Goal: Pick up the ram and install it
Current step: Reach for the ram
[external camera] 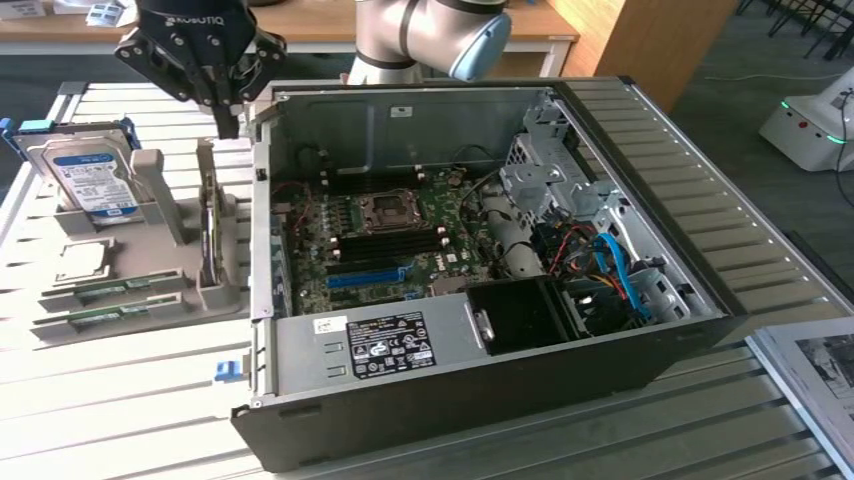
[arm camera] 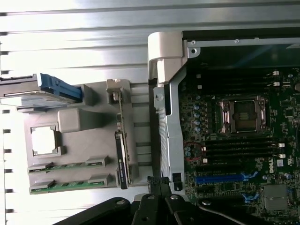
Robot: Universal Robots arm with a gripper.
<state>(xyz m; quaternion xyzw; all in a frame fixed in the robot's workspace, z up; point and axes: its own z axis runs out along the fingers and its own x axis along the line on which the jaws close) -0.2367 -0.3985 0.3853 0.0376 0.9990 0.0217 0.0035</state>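
Gripper [external camera: 228, 130], fingers together and empty, hangs beside the computer case wall [external camera: 263, 150]; off to its side, ram sticks [external camera: 114, 291] lie half-sunk in the grey tray [external camera: 160, 200].

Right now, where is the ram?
Two ram sticks lie in the gray holder at the exterior view's left, beside the hard drive, outside the case.

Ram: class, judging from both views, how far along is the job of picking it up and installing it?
Done: nothing yet shows. Both ram sticks lie in the grey holder outside the case.
In hand: the gripper, shut and empty, hangs above the holder, close to the case's edge.
Left: the pickup and the install; the motherboard's black slots look empty.
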